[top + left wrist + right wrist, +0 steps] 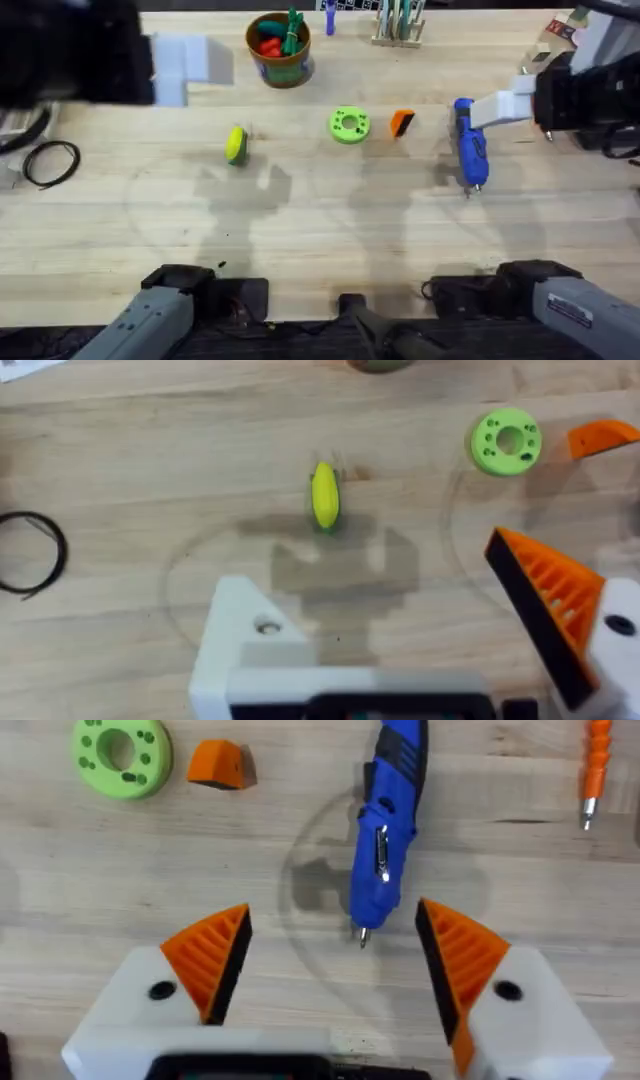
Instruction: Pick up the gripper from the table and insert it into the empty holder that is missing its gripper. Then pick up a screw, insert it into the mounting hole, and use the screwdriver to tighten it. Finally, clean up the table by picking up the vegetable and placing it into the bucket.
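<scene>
The orange wedge gripper [401, 122] [220, 765] lies mid-table beside a green disc. To its right lies the blue screwdriver [468, 145] [388, 820], bit toward me. The yellow vegetable [236, 145] [324, 497] rests left of the disc. The bucket [279, 50] stands at the back. My left gripper [365, 565] is open above the table; one finger is a bare white holder [250, 630] with a mounting hole [265, 627], its twin carries a ribbed orange tip [545, 595]. My right gripper [332, 910] hangs open short of the screwdriver's bit. A black screw is visible in the green disc.
The green disc with holes [349, 125] [507, 441] lies between vegetable and wedge. A black cable loop [50, 162] lies far left. A slim orange tool [596, 770] lies right of the screwdriver. A black arm with a white finger [505, 105] juts in from the right edge.
</scene>
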### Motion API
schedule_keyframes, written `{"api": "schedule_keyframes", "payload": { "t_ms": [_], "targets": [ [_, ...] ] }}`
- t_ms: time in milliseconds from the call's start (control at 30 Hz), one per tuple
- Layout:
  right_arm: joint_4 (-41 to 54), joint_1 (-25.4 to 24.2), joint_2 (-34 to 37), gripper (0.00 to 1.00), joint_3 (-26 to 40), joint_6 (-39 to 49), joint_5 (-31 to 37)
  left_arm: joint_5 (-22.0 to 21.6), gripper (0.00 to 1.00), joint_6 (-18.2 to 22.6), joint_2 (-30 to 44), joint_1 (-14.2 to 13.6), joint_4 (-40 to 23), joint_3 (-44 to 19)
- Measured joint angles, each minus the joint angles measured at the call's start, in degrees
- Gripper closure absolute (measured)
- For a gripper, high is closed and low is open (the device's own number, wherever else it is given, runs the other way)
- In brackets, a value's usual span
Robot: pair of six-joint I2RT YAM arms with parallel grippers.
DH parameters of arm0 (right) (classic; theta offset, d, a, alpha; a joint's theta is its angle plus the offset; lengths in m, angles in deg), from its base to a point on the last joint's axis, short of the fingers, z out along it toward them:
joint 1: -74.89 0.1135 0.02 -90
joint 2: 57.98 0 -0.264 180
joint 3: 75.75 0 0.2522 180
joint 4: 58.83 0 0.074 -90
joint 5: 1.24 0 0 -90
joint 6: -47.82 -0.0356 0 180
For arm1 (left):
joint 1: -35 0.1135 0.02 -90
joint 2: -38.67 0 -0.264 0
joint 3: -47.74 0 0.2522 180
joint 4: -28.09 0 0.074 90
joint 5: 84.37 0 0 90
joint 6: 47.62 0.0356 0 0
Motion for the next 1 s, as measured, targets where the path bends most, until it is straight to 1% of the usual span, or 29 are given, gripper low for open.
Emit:
{"api": "schedule_keyframes", "payload": {
  "t_ms": [67,100,167,200,233,267,300,333,367,633,733,833,933,1000],
  "targets": [
    [0.0,0.0,0.0,0.01,0.0,0.0,0.0,0.0,0.013,0.0,-1.8,0.0,-2.0,0.0],
    [0.0,0.0,0.0,0.01,0.0,0.0,0.0,-0.1,0.064,-0.1,-2.5,0.0,-3.6,0.0],
    [0.0,0.0,0.0,0.01,0.0,0.0,0.0,-0.3,0.367,0.1,-3.6,0.0,-7.8,0.0],
    [0.0,0.0,0.0,0.01,0.0,0.0,0.0,-0.6,0.301,0.4,-3.9,0.0,-9.9,0.0],
    [0.0,0.0,0.0,0.01,0.0,0.0,0.0,-0.8,0.148,0.4,-4.2,0.0,-12.0,0.0],
    [0.0,0.0,0.0,0.01,0.0,0.0,0.0,-1.0,0.046,0.2,-4.4,0.0,-15.1,0.0],
    [0.0,0.0,0.0,0.01,0.0,0.0,0.0,-1.4,0.024,0.2,-4.4,0.0,-18.0,0.0],
    [0.0,0.0,0.0,0.01,0.0,0.0,0.0,-1.5,0.017,0.2,-4.4,0.0,-20.6,0.0],
    [0.0,0.0,0.0,0.01,0.0,0.0,0.0,-1.5,0.017,0.3,-4.5,0.0,-21.4,0.0],
    [0.0,0.0,0.0,0.01,0.0,0.0,0.0,-1.7,0.015,0.2,-4.7,0.0,-20.6,0.0],
    [0.0,0.0,0.0,0.01,0.0,0.0,0.0,-1.7,0.016,0.3,-6.0,0.7,-16.9,0.0],
    [0.0,0.0,0.0,0.01,0.0,0.0,0.0,-1.7,0.015,0.8,-9.4,1.2,-10.8,1.1],
    [0.0,0.0,0.0,0.01,0.0,0.0,0.0,-1.7,0.016,1.8,-15.1,1.2,-4.4,4.9],
    [0.0,0.0,0.0,0.01,0.0,0.0,0.0,-1.7,0.015,2.5,-19.5,1.2,0.4,9.0]
  ]
}}
